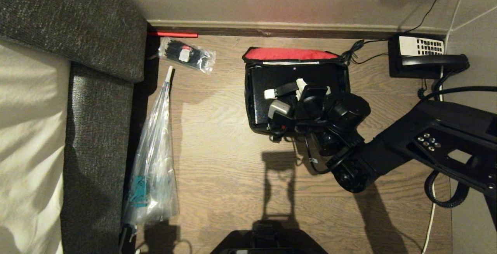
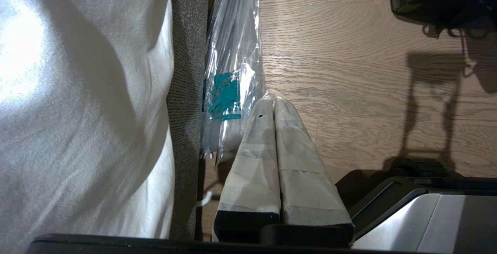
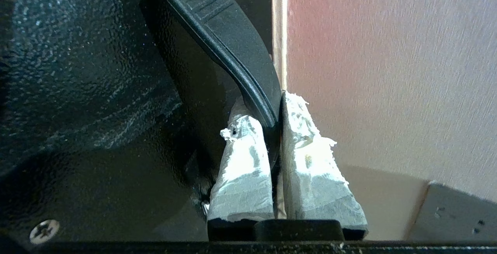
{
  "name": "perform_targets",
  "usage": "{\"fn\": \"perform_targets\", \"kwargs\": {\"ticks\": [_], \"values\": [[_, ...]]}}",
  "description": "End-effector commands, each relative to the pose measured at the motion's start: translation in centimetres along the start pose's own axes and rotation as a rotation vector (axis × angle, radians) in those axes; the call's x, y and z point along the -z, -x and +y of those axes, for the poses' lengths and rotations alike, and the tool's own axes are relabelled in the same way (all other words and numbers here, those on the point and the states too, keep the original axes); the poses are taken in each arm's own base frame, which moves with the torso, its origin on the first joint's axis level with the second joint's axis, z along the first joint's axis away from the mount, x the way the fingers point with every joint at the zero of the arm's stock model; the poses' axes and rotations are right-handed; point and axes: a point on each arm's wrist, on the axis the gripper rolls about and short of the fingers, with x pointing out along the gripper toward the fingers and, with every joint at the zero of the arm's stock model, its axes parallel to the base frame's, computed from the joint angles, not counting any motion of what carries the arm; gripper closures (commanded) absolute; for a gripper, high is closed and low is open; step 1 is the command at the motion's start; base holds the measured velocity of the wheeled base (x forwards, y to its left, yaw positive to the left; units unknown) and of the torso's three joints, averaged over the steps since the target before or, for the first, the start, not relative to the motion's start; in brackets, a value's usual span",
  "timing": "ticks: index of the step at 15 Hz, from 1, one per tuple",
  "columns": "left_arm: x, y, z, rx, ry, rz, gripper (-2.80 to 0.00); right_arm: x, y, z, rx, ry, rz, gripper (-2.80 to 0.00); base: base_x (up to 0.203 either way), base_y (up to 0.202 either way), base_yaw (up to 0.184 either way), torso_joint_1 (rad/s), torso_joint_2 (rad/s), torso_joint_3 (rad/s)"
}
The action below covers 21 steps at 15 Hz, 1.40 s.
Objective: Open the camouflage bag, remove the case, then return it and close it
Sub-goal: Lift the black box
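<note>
**Right gripper clamped on case handle inside open bag**

Nearest the lens, right wrist view: taped fingers point(image 3: 240, 168) of the right gripper point(image 3: 273, 129) pinched on the black strap handle point(image 3: 229, 40) of the case point(image 3: 85, 91). Textured black case surface fills one side, a screw head at the corner. No lettering readable on it.

Head view: right gripper point(image 1: 301, 94) sits over the case point(image 1: 258, 91), which lies inside the camouflage bag point(image 1: 295, 54), lid flipped back, red lining showing. White tabs at the handle ends. Bag's far edge is near the skirting; telephone point(image 1: 423, 56) lies just beside it at the right, keypad marks too small to read, cords running between them.

Left gripper point(image 2: 275, 102) parked low by the robot base, taped fingers pressed together, holding nothing, near the clear plastic sleeve point(image 1: 153, 160). Sleeve carries a teal print, unreadable. Small packet point(image 1: 186, 54) with a red-white label, unreadable, by the sofa point(image 1: 97, 129) corner.

Open wood floor point(image 1: 217, 141) between sleeve and bag, and in front of the bag toward the base.
</note>
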Motion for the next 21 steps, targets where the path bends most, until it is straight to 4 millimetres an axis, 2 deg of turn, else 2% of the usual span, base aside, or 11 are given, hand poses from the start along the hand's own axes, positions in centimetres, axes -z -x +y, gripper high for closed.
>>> {"fn": "perform_targets", "kwargs": {"ticks": [1, 7, 21], "values": [[0.0, 0.0, 0.0, 0.0, 0.0, 0.0, 0.0, -0.1, 0.2, 0.7, -0.01, 0.02, -0.011, 0.0, 0.0, 0.0, 0.0, 0.0, 0.0, 0.0], [0.0, 0.0, 0.0, 0.0, 0.0, 0.0, 0.0, -0.1, 0.0, 0.5, -0.005, 0.068, 0.002, 0.0, 0.0, 0.0, 0.0, 0.0, 0.0, 0.0], [0.0, 0.0, 0.0, 0.0, 0.0, 0.0, 0.0, 0.2, 0.1, -2.3, 0.047, 0.205, 0.006, 0.0, 0.0, 0.0, 0.0, 0.0, 0.0, 0.0]]}}
